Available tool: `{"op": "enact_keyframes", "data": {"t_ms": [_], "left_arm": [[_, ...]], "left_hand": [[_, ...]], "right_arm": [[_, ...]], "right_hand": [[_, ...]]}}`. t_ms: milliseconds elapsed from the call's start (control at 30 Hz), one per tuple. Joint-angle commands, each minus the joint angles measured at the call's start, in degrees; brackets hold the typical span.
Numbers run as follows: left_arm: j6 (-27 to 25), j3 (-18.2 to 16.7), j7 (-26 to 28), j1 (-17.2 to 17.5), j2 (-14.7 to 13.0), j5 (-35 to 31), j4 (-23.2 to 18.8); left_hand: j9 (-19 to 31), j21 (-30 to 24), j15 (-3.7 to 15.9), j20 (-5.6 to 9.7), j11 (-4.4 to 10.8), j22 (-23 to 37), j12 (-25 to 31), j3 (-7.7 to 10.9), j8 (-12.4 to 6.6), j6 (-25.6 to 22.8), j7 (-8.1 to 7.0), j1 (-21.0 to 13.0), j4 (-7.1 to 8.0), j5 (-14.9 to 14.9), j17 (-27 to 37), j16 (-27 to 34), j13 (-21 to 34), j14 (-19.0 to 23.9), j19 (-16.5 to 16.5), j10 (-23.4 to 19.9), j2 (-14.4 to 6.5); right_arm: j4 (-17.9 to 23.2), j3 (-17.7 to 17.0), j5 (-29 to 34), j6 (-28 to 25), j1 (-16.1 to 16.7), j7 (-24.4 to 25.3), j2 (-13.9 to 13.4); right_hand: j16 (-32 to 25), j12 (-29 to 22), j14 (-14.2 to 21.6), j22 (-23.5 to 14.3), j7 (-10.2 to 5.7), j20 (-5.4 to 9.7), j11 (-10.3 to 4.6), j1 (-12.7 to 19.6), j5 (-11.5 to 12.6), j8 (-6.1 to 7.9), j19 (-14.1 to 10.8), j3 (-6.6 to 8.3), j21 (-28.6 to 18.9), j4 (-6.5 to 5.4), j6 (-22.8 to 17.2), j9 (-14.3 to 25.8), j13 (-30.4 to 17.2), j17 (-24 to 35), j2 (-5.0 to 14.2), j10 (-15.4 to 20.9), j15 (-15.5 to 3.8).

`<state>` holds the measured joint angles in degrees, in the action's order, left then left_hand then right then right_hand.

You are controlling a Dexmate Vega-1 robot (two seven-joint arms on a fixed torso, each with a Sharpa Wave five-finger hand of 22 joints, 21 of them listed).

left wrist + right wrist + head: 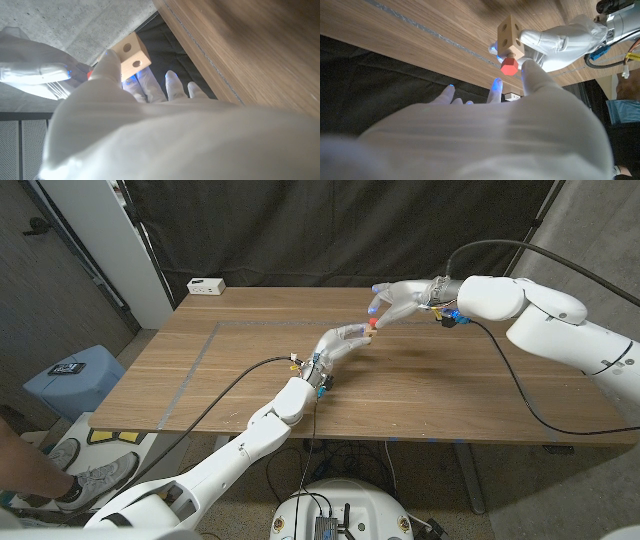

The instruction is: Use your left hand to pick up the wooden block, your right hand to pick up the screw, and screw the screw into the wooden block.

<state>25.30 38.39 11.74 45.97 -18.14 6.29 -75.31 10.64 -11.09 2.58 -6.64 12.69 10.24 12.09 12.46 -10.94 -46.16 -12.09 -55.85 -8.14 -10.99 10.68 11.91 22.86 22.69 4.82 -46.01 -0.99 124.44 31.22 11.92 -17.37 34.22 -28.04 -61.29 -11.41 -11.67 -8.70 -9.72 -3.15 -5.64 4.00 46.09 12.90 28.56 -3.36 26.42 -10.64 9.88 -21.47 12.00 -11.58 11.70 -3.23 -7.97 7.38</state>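
both hands met above the middle of the wooden table [240,370], block and screw between them.
head view: left hand [343,340] gripped the wooden block, right hand [396,302] was open by the red screw [372,324] on it. left wrist view: left hand [150,125] held the wooden block [131,55], holes visible, aloft beside the table edge. right wrist view: right hand [520,115] was open by the red screw [508,66] on the wooden block [510,35].
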Motion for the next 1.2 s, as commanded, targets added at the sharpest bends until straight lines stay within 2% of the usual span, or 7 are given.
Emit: {"op": "enact_keyframes", "data": {"t_ms": [33, 500, 1200], "left_arm": [[0.23, 0.02, -0.09, 0.15, -0.01, -0.26, -0.4], [-0.02, -0.07, 0.06, 0.46, -0.15, -0.38, -0.8], [-0.01, 0.04, -0.32, -0.11, 0.11, -0.19, 0.12]], "left_hand": [[0.23, -0.31, 5.61, 0.01, 0.0, 0.11, 0.14, -0.07, -0.42, -0.18, -0.38, -0.24, -0.03, -0.04, 0.15, -0.02, 0.14, 0.07, -0.24, 0.13, -0.28], [0.22, -0.32, 5.63, 0.03, -0.01, 0.11, 0.16, -0.06, -0.42, -0.18, -0.39, -0.28, -0.04, -0.05, 0.16, -0.04, 0.13, 0.0, -0.24, 0.1, -0.35], [0.22, -0.32, 5.69, -0.01, -0.01, 0.11, 0.14, -0.07, -0.47, -0.3, -0.38, -0.31, -0.02, -0.04, 0.17, -0.01, 0.1, 0.04, -0.28, 0.16, -0.45]], "right_arm": [[1.61, 0.18, 2.97, -1.04, 0.38, -0.19, 0.42], [1.72, 0.1, 4.34, -1.49, 0.93, 0.05, 1.16], [0.7, 0.43, 5.11, -2.43, 0.89, 0.22, 2.0]], "right_hand": [[-0.44, -0.39, 0.3, -0.16, -0.24, -0.06, 0.12, 1.11, -0.09, 0.54, -0.5, 0.53, -0.54, -0.08, -1.32, 0.06, -0.3, 0.15, -0.04, 0.48, 0.2], [-0.78, -0.62, 1.25, -0.17, -0.68, 0.05, 0.17, 1.8, -0.36, 1.45, -1.38, 0.96, -0.81, -0.08, -3.62, 0.22, -0.33, 0.14, 0.0, 1.4, 0.1], [-1.06, -0.87, 2.02, -0.19, -0.22, 0.13, 0.22, 2.09, -0.79, 2.61, -2.18, 1.34, -0.95, -0.27, -5.75, 0.71, -0.38, 0.32, -0.2, 2.69, 0.26]]}}
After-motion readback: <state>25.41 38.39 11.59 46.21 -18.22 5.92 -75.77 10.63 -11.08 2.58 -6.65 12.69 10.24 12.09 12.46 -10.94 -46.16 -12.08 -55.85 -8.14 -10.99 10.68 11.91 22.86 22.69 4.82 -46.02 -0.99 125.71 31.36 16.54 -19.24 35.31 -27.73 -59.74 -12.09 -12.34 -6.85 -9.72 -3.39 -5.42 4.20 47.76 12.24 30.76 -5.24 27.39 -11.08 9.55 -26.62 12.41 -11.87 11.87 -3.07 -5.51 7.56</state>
